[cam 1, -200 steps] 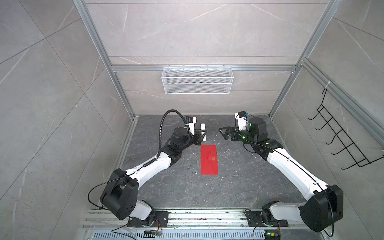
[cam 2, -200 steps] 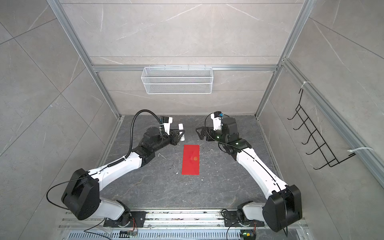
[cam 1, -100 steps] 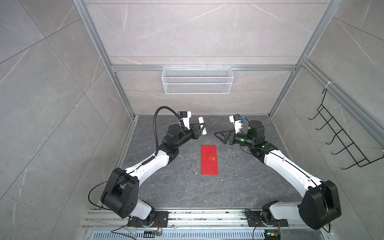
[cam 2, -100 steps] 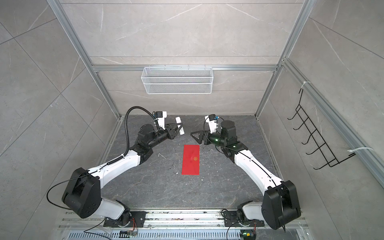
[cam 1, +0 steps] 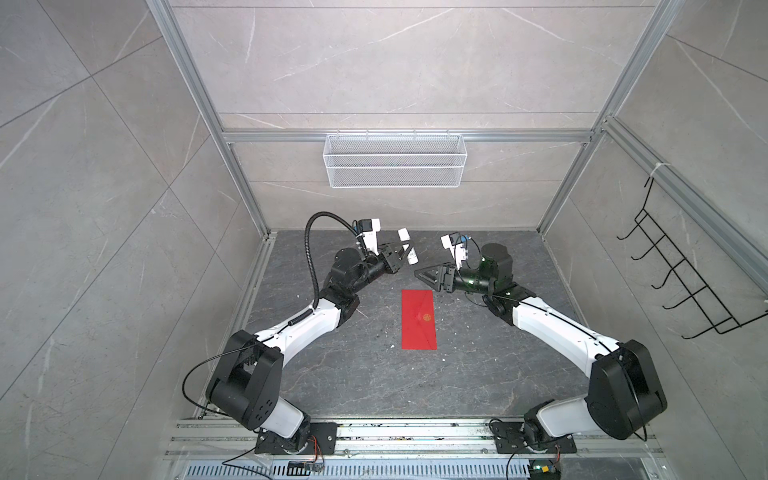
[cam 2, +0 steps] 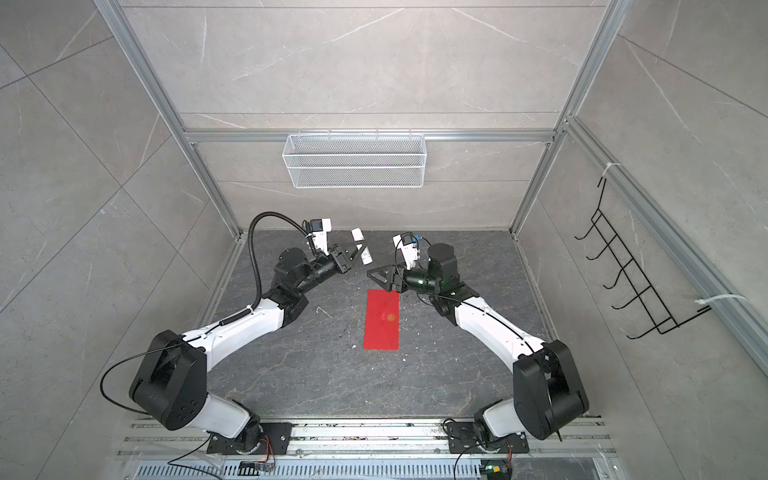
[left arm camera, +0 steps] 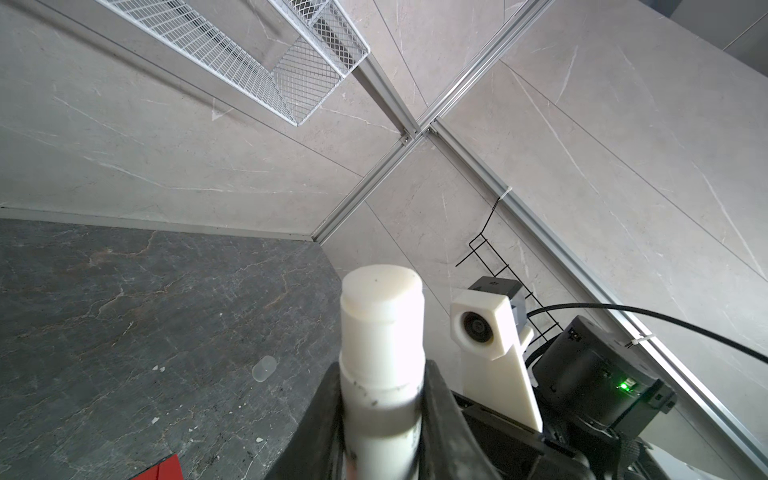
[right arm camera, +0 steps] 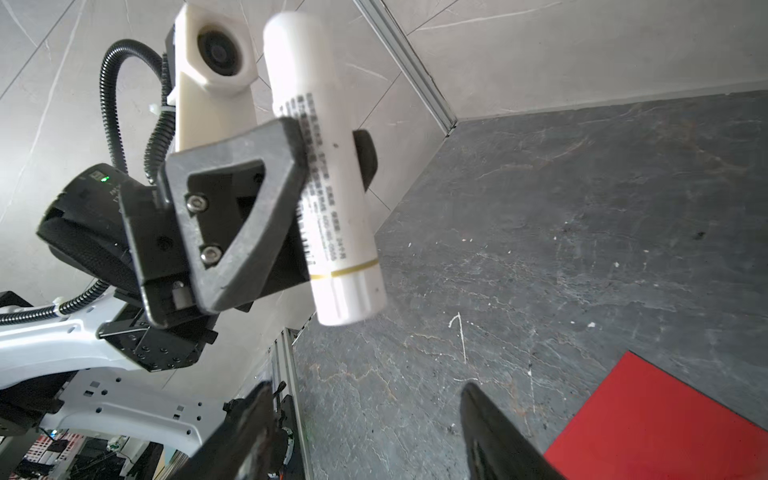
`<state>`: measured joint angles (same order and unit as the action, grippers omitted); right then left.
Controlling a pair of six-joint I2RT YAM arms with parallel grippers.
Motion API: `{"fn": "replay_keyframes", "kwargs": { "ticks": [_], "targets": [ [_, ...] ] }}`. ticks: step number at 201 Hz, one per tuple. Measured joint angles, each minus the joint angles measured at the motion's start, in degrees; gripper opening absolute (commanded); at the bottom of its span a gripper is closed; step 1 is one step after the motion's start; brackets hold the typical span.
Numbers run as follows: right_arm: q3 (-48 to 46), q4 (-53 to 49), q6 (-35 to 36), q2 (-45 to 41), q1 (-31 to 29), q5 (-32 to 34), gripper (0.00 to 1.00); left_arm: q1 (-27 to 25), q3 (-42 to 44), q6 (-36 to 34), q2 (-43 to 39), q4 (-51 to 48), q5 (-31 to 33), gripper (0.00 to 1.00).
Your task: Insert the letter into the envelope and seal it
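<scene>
Firmly, left pincer (right arm camera: 328,153) grips a smooth white tube (right arm camera: 332,216) (cylindrical).

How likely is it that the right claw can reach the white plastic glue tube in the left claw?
Probably yes. The right claw is open and faces the white plastic glue tube; one end sticks out free of the left claw, and nothing stands between.

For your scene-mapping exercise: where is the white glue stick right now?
In both top views the glue stick is held above the table in the left gripper, just beyond the far end of the envelope and slightly to its left.
</scene>
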<state>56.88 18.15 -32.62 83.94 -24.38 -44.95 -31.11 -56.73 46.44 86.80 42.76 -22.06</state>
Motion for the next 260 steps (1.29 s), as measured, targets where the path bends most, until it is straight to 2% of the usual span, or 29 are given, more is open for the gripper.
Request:
{"fn": "replay_keyframes", "kwargs": {
  "ticks": [65, 153, 235, 260],
  "targets": [
    [2.6, 1.9, -0.2, 3.0, -0.2, 0.1, 0.59, 0.0, 0.0, 2.3, 1.1, 1.5, -1.0, 0.00],
    [6.0, 4.0, -0.3, 5.0, -0.7, 0.1, 0.38, 0.0, 0.0, 3.1, 1.1, 1.8, -1.1, 0.00],
    [6.9, 4.4, 0.3, 5.7, -1.2, 0.2, 0.09, 0.2, 0.1, 4.2, 1.1, 2.4, -1.1, 0.00],
    [7.9, 1.8, 1.8, 5.7, -1.6, 1.7, 0.00, 0.3, 0.1, 4.1, 1.1, 2.3, -0.9, 0.00]
  ]
}}
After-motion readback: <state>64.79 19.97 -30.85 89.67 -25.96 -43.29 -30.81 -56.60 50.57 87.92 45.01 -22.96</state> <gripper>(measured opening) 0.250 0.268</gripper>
